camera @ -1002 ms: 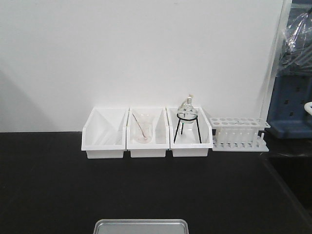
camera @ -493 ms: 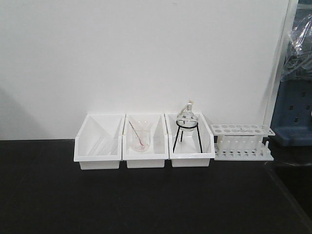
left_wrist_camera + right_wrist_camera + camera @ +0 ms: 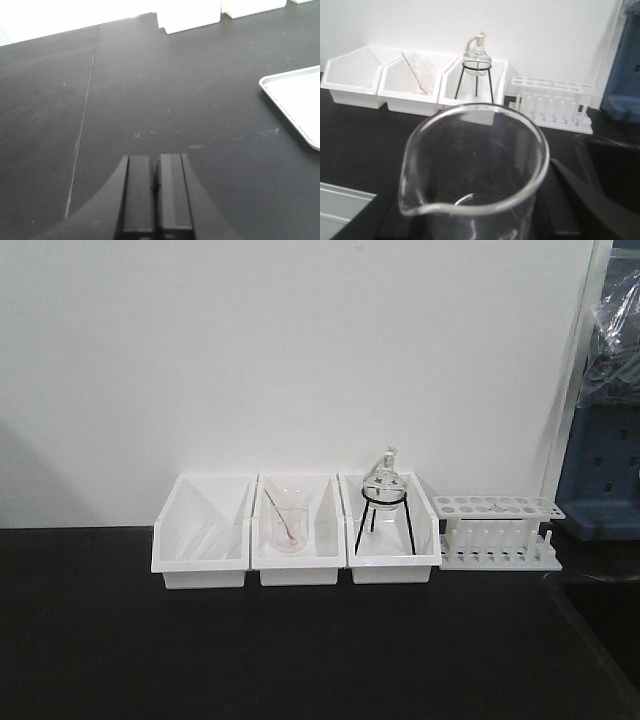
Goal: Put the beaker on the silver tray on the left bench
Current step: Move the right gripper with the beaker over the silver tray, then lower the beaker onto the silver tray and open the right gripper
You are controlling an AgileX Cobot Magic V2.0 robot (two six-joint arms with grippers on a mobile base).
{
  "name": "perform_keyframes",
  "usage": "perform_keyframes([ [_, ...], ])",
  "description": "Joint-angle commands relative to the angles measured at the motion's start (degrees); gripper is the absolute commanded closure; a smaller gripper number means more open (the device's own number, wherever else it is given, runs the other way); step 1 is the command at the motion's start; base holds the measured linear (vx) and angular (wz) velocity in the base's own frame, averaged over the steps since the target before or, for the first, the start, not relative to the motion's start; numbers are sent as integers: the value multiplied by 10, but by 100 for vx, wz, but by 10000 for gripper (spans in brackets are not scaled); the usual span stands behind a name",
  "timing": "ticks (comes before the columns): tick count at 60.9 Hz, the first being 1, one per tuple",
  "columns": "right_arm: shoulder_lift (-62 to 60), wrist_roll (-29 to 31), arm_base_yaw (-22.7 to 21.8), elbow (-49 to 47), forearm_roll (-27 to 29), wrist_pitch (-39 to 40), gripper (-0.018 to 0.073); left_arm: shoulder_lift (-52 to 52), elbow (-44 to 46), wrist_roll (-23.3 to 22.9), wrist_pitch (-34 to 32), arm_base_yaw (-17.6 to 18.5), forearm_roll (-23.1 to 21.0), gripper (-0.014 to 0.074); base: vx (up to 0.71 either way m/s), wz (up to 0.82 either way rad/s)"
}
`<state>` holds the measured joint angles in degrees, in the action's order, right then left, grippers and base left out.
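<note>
Bench: you are working over a matte black top. It runs back to the wall, and the left wrist view shows faint scuffs and a thin seam across it.
Wall: plain white, directly behind the row of containers.
Back row: three white bins stand side by side against the wall. The middle one holds a wider beaker with a pinkish rod leaning in it. The right one holds a flask on a black tripod.
Rack: a white test-tube rack stands just beside the right bin.
Room edge: a blue unit fills the far right, past the end of the wall.
Silver tray: it lies flat on the bench, and only a corner of it shows in each wrist view.
Beaker: it fills your right wrist view, upright, with the spout toward the lower left. It is raised off the bench and apart from the tray.
Right gripper: it is closed around the beaker, with one dark finger showing against the glass's right side.
Left gripper: your fingers are pressed together with nothing between them, low over bare bench, with the tray off to the right.
</note>
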<state>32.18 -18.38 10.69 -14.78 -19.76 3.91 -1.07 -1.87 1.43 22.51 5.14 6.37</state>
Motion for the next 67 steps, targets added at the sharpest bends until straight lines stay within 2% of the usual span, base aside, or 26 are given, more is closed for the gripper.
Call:
perform_keyframes([
  [1, 61, -12, 5, -18, -7, 131, 571, -3, -11, -1, -47, 4, -2, 595, 0, 0],
  [7, 169, -16, 41, -21, -35, 249, 571, -3, -11, -1, -47, 4, -2, 595, 0, 0],
  [15, 338, -15, 126, -59, -82, 364, 571, -3, -11, -1, -47, 4, -2, 595, 0, 0],
  [20, 448, 6, 175, -104, -80, 399, 571, -3, -11, -1, -47, 4, -2, 595, 0, 0],
  [25, 551, 38, 208, -154, -69, 434, 571, -3, -11, -1, -47, 4, -2, 595, 0, 0],
  [29, 623, 39, 228, -198, -50, 475, 571, -3, -11, -1, -47, 4, -2, 595, 0, 0],
  [35, 719, 39, 240, -249, -45, 541, 571, -3, -11, -1, -47, 4, -2, 595, 0, 0],
  [41, 785, 38, 246, -288, -44, 571, 571, -3, -11, -1, -47, 4, -2, 595, 0, 0],
  [55, 840, 43, 246, -323, -30, 555, 571, -3, -11, -1, -47, 4, -2, 595, 0, 0],
  [67, 872, 64, 246, -323, 12, 546, 566, -3, -11, -1, -47, 4, -2, 595, 0, 0],
])
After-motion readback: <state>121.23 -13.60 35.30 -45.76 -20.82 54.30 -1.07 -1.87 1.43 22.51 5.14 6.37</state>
